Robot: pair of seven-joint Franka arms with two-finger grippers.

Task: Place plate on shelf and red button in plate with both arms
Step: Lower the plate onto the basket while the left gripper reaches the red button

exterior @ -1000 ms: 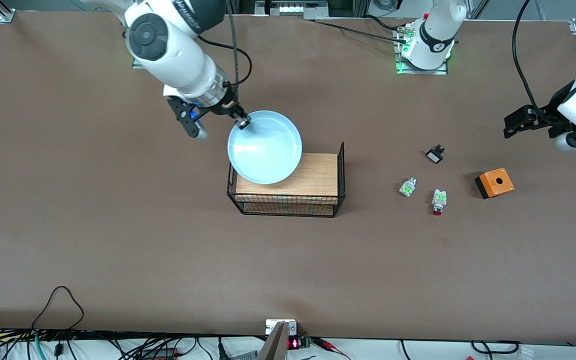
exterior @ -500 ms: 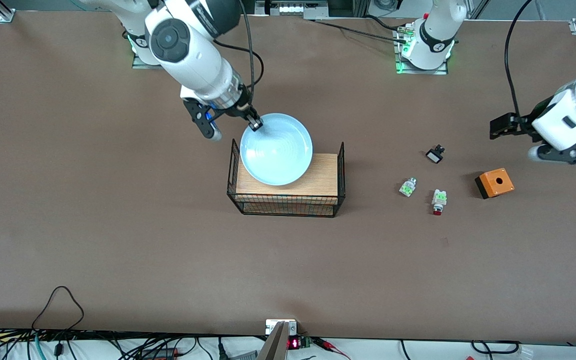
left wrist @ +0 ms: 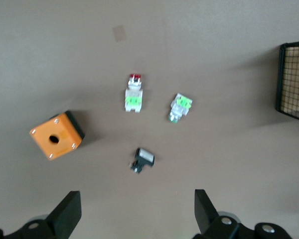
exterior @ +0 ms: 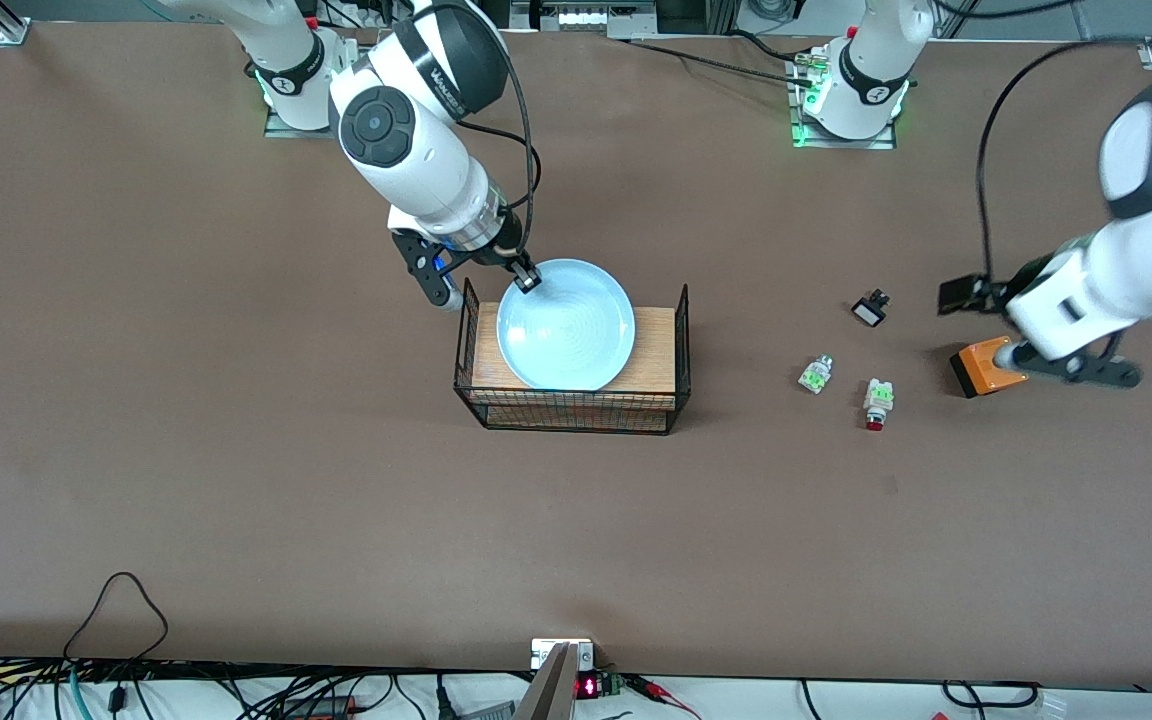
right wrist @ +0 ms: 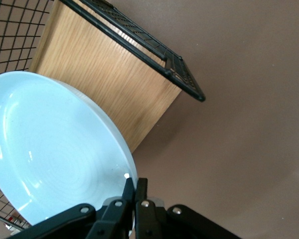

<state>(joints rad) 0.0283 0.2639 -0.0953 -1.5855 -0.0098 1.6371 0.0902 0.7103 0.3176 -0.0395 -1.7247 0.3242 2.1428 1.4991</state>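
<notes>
Glossy plate [exterior: 566, 325] over wood-grain shelf [exterior: 651, 350] in black wire rack [exterior: 576, 410].

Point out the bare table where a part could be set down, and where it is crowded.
Bare table runs wide between the wire rack and the front camera's edge, and toward the right arm's end. Crowded: the red button, white-green part, black-and-white part and orange box cluster under the open left gripper. The right gripper holds the plate over the rack.

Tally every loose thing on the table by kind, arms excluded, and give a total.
plate: 1
wire rack with wooden shelf: 1
orange box: 1
small button parts: 3: red button, white-green part, black-and-white part
Total: 6
</notes>
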